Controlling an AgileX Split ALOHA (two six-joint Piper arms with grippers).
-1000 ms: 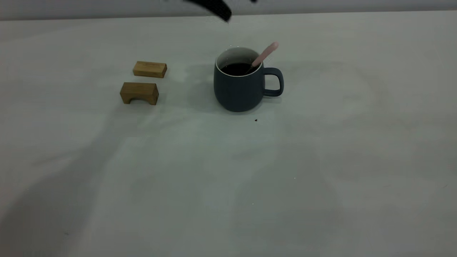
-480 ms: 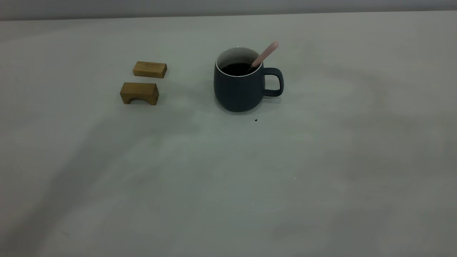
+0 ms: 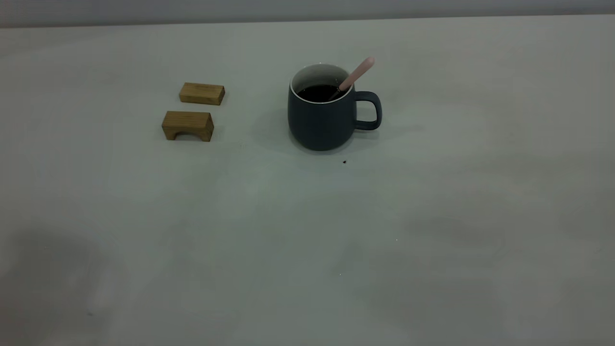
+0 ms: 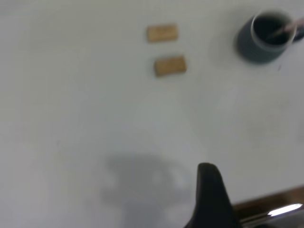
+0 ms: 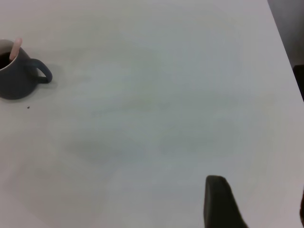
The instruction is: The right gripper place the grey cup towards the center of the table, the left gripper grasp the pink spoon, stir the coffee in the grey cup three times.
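The grey cup (image 3: 319,120) stands upright on the table (image 3: 307,230), a little behind its middle, handle to the right. Dark coffee (image 3: 317,92) fills it partway. The pink spoon (image 3: 356,73) leans in the cup, resting on the rim above the handle, with nothing holding it. Neither gripper appears in the exterior view. My left gripper (image 4: 211,199) hangs high and far from the cup (image 4: 261,40), near the table's wooden edge. My right gripper (image 5: 260,202) is open and empty, far to the side of the cup (image 5: 16,78) and spoon (image 5: 16,47).
Two brown wooden blocks lie left of the cup: a flat one (image 3: 202,93) and an arch-shaped one (image 3: 187,125) in front of it. A small dark speck (image 3: 344,162) sits just in front of the cup.
A black gripper tip above the cup one second ago has left the exterior view. The arm shadows have drawn back across the table. Cup and spoon have not moved.
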